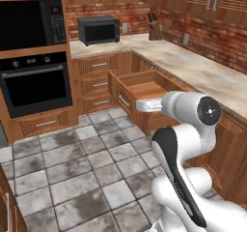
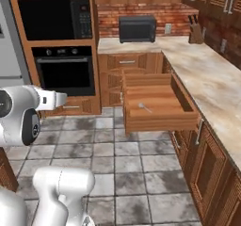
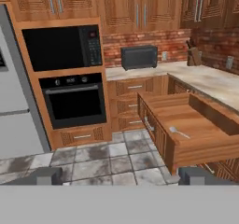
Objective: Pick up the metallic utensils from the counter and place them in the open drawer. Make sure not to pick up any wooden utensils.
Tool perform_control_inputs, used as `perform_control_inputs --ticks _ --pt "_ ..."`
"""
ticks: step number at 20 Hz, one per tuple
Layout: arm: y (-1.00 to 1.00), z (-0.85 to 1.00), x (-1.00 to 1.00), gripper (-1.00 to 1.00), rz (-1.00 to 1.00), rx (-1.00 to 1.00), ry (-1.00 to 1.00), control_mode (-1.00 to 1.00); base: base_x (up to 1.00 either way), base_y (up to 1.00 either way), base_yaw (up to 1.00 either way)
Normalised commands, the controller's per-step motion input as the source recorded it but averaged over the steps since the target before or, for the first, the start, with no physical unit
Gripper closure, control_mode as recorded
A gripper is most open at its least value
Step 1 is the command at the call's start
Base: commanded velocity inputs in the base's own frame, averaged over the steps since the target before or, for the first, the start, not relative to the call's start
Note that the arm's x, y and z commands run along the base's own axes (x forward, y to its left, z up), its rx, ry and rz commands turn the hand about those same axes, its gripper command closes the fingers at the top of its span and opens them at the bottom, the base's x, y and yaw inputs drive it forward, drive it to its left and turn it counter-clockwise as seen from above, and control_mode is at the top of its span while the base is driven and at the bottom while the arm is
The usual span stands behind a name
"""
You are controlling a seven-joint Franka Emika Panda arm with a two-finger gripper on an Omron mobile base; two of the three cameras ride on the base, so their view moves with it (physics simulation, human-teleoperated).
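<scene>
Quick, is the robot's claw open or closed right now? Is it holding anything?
Claw: open, holding nothing; its two tips stand wide apart, facing the open drawer where a spoon lies.

A black toaster oven [image 2: 137, 28] sits on the long marbled worktop [image 2: 212, 79] against the brick wall [image 1: 212, 37], with a knife block [image 2: 194, 33] further along. A built-in microwave [image 3: 63, 45] tops a black wall oven [image 3: 74, 101], above grey floor tiles [image 1: 77, 173].
</scene>
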Motion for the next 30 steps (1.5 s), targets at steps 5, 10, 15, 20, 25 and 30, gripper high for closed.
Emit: perform_control_inputs --ticks 5,10,15,20,25,30 --pt "0.00 0.00 0.00 -1.00 0.00 0.00 0.00 1.00 0.88 0.65 0.45" --pt "0.00 0.00 0.00 -1.00 0.00 0.00 0.00 1.00 1.00 0.18 0.49" --pt "0.00 0.00 0.00 -1.00 0.00 0.00 0.00 1.00 1.00 0.19 0.21" --pt "0.00 0.00 0.00 -1.00 0.00 0.00 0.00 1.00 1.00 0.14 0.00" --pt "0.00 0.00 0.00 -1.00 0.00 0.00 0.00 1.00 1.00 0.92 0.02" --pt "0.00 0.00 0.00 -1.00 0.00 0.00 0.00 1.00 1.00 0.81 0.23"
